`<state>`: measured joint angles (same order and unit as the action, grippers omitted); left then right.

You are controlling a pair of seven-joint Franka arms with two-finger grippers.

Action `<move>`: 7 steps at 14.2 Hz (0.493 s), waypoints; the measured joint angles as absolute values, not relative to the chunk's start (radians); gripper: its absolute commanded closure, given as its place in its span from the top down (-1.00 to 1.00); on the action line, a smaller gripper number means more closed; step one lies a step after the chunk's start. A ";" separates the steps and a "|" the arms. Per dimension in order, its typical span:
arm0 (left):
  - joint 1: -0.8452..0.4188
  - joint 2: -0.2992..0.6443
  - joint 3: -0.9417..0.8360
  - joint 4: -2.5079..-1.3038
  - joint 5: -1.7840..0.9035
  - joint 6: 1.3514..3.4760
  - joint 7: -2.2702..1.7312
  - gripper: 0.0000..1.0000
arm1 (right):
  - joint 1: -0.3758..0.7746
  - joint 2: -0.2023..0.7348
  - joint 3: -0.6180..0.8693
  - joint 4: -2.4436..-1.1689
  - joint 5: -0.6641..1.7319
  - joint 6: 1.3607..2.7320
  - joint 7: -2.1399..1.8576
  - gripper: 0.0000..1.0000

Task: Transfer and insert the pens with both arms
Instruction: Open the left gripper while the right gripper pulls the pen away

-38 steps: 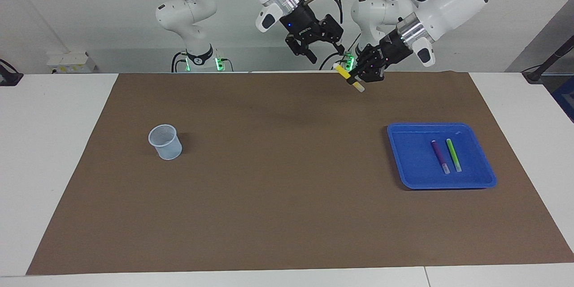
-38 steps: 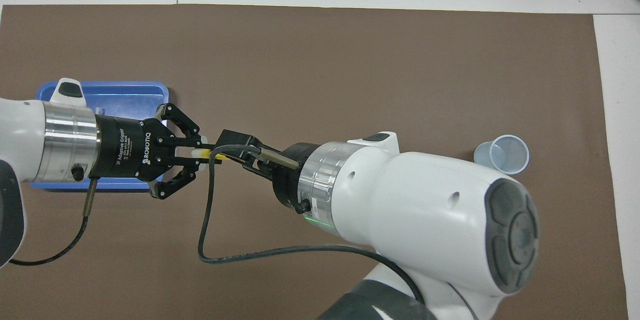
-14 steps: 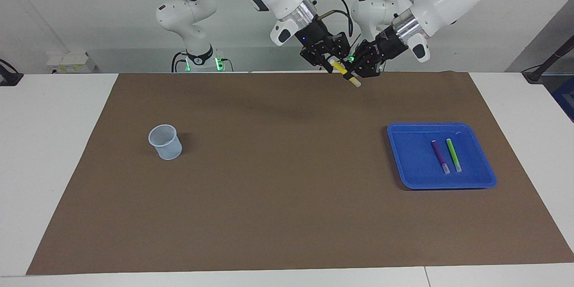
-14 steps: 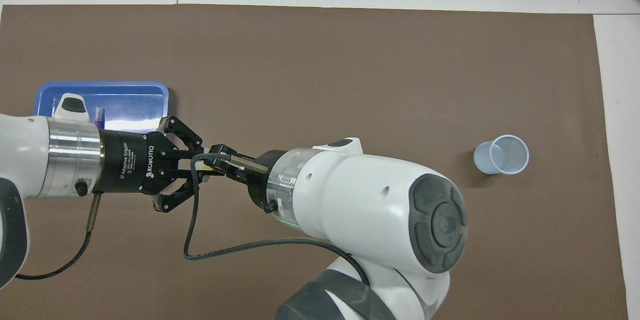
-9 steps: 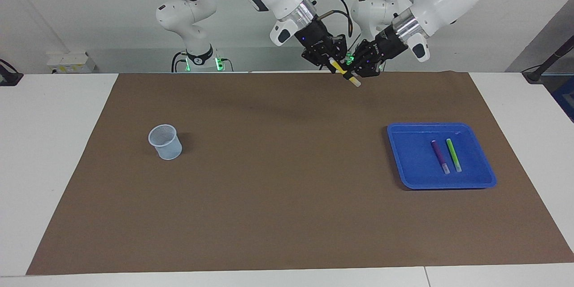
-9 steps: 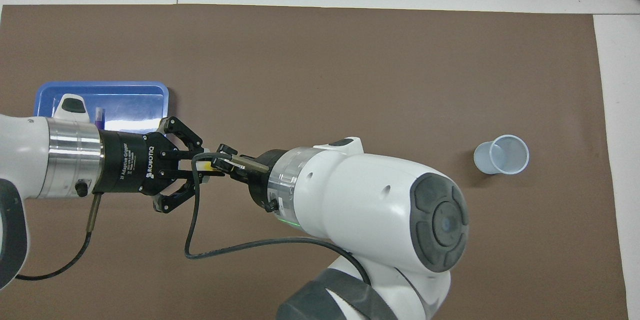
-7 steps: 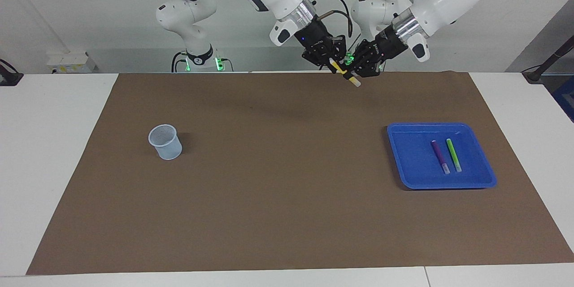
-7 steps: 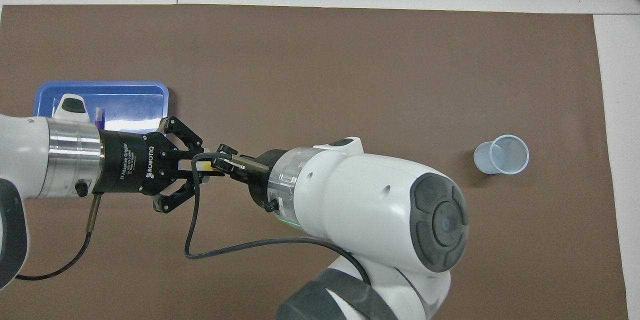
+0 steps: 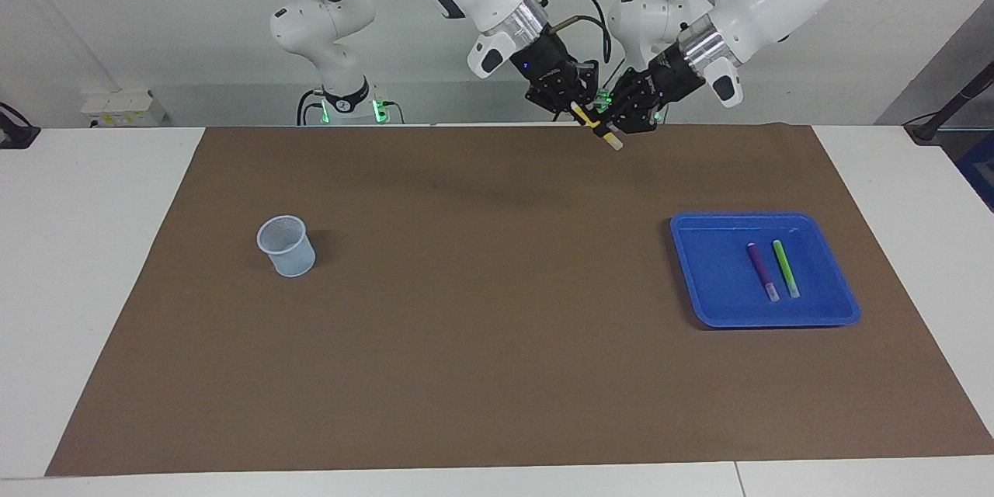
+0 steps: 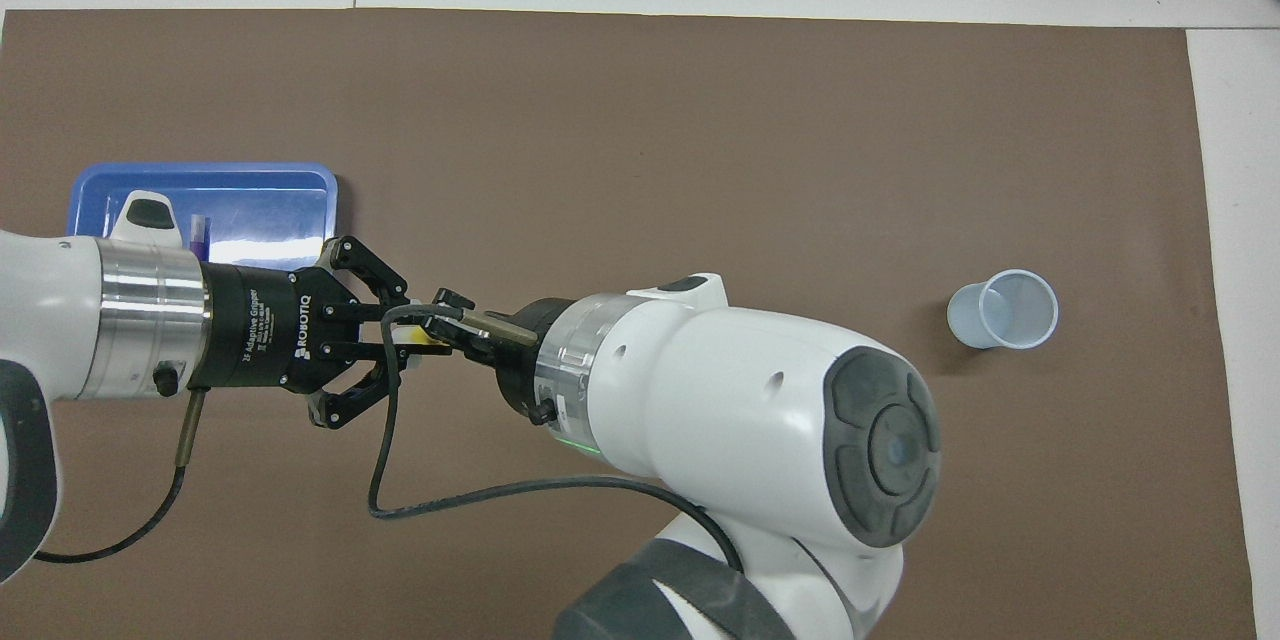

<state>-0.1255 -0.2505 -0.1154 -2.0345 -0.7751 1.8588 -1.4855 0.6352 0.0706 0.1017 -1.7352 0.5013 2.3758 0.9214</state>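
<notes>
A yellow pen [image 9: 595, 126] with a pale lower end hangs tilted in the air over the mat's edge nearest the robots. My left gripper [image 9: 612, 124] is shut on its lower half. My right gripper [image 9: 578, 109] is shut on its upper end, and the two grippers meet nose to nose. From overhead, only a sliver of the yellow pen [image 10: 432, 344] shows between the left gripper [image 10: 398, 335] and the right gripper [image 10: 445, 322]. The purple pen [image 9: 762, 270] and the green pen [image 9: 785, 268] lie side by side in the blue tray [image 9: 714, 268].
A pale see-through cup [image 9: 287, 246] stands upright on the brown mat toward the right arm's end of the table. From overhead the left arm covers part of the blue tray [image 10: 265, 205]. Two smaller white arms with green lights stand at the robots' end.
The right gripper came in to the yellow pen's upper end and shut on it. The left gripper kept its hold and shifted slightly sideways.
</notes>
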 measured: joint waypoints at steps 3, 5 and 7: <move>-0.126 -0.252 -0.115 -2.036 -0.775 1.862 -1.485 0.61 | 0.634 0.071 0.100 -1.735 0.501 2.375 0.921 -1.00; -0.126 -0.254 -0.115 -2.039 -0.775 1.869 -1.485 0.84 | 0.632 0.071 0.098 -1.735 0.501 2.375 0.921 -1.00; -0.126 -0.256 -0.115 -2.042 -0.775 1.879 -1.485 0.82 | 0.630 0.071 0.098 -1.735 0.501 2.375 0.921 -1.00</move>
